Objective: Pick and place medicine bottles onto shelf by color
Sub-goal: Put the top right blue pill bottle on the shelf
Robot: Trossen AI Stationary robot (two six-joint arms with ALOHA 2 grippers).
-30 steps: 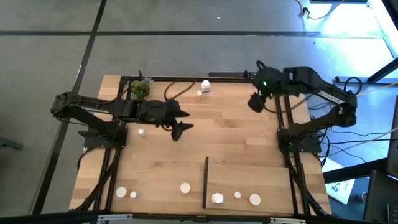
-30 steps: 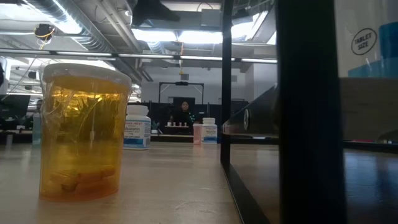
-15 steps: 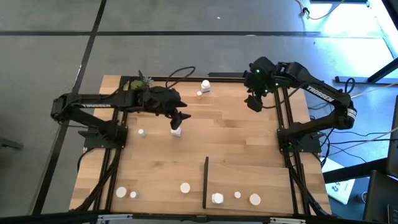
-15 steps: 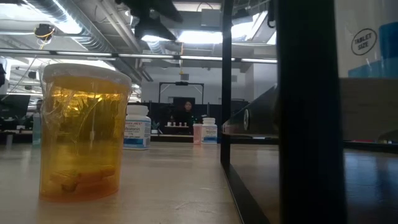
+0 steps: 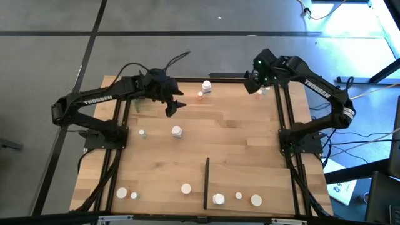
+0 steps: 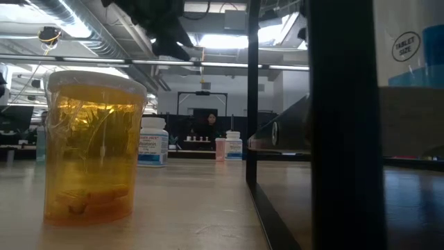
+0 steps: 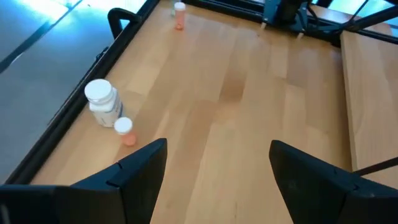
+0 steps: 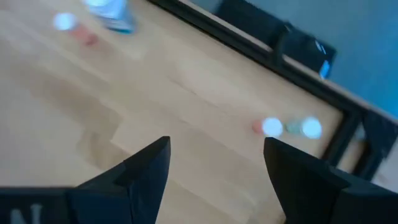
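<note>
Back goes the left gripper, moved off the mid-table spot where it hovered a second ago and swung toward the far rail, leaving a small white round bottle standing alone on the boards; its jaws gape wide and hold nothing. In its wrist view a larger white-capped bottle with a blue label and a tiny orange-bodied vial stand just beside each other near the black frame rail, so my read is that one of these is the next pick. To do it well, drop straight over the chosen cap and keep the fingers clear of the neighbour, since they nearly touch. Over at the far right corner the right gripper, also spread and empty, has pulled in from where it hung earlier; two small pale-capped bottles sit by the rail ahead of it. Further out, the light-wood shelf panel with its thin black upright strip already carries three white bottles, with three more on the pale plank tabletop beside it. Beyond, an open workshop with ceiling ducts, a person standing far off.
</note>
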